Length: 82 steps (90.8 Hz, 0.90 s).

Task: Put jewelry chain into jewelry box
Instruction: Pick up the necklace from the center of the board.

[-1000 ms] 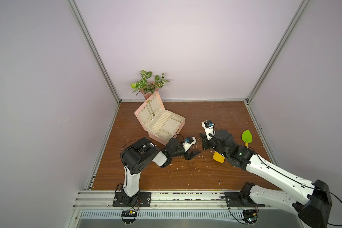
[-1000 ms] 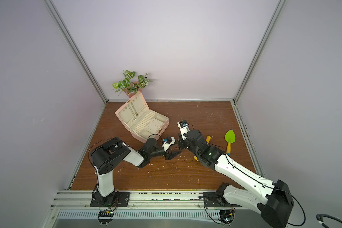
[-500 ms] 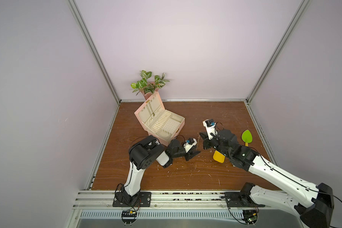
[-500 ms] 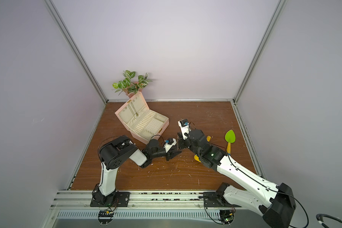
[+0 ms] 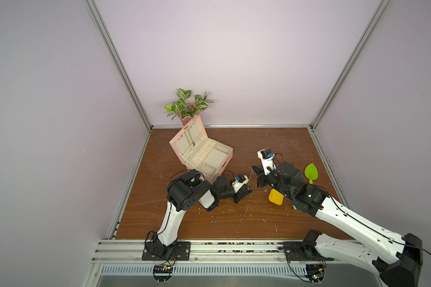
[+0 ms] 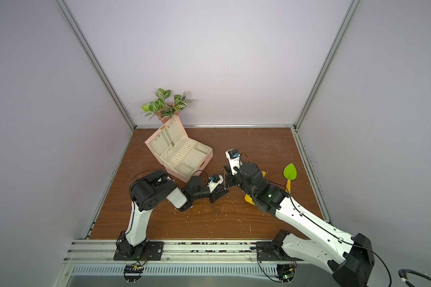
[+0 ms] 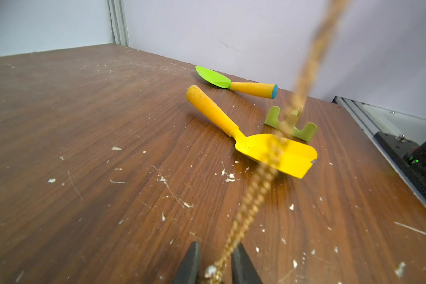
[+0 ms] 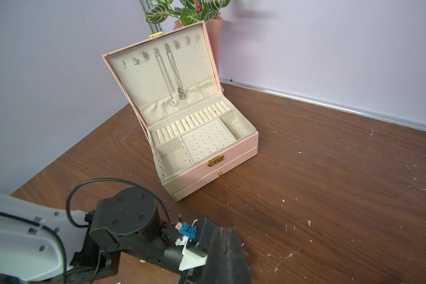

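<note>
The jewelry chain (image 5: pixel 250 179) hangs as a fine gold line between my two grippers. My right gripper (image 5: pixel 255 169) is shut on its upper end, raised over the table's middle. In the right wrist view its fingertips (image 8: pixel 228 236) press together. Lower down, my left gripper (image 5: pixel 246 191) stands narrowly open around the chain's bottom end. The left wrist view shows the jewelry chain (image 7: pixel 253 194) with its pale bead between the two dark fingers (image 7: pixel 194 260), a gap still on each side. The open pink jewelry box (image 5: pixel 228 157) sits behind the left arm, lid up.
A yellow spatula (image 7: pixel 276 155), a green leaf-shaped scoop (image 7: pixel 213 77) and a green rake head (image 7: pixel 290 124) lie right of the grippers. Two other chains (image 8: pixel 170 71) hang inside the box lid. A potted plant (image 5: pixel 187 106) stands at the back wall.
My left gripper's jaws have narrowed around the chain's lower end, and the left gripper has come down. The right gripper stays shut, nearly still.
</note>
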{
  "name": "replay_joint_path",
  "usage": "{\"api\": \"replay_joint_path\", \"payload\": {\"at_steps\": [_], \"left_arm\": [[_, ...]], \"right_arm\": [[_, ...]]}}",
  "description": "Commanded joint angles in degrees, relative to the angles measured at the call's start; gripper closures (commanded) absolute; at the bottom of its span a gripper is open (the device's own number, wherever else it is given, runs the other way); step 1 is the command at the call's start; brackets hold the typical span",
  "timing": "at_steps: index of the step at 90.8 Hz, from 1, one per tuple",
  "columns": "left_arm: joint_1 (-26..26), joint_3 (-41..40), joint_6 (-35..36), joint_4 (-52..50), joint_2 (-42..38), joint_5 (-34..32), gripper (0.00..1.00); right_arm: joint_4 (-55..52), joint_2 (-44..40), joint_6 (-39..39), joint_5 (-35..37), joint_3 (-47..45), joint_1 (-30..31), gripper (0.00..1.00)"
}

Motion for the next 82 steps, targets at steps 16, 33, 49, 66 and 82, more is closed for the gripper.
{"api": "replay_joint_path", "payload": {"at_steps": [16,33,49,66,82], "left_arm": [[-0.42,-1.24,0.99,2.29,-0.65,-1.59,0.88],[-0.41,-3.47,1.01,3.14,-2.99,-2.98,0.94],[-0.41,-9.73,0.65,3.16,-9.45,-6.35,0.99],[-0.34,-17.59,-1.32,2.30,-18.98,-10.42,0.99],[-0.24,-15.37,-1.91,-17.30,-28.91,-10.55,0.99]], "right_arm": [[2.48,-1.54,0.17,0.49,2.01,0.05,1.00],[1.93,-1.28,0.57,2.44,1.52,-0.11,1.00],[2.59,-0.90,2.40,2.44,-1.05,-2.51,1.00],[7.57,-0.16,5.55,-4.24,-6.86,-7.32,1.00],[17.78,0.78,6.10,-10.78,-15.71,-8.77,1.00]]}}
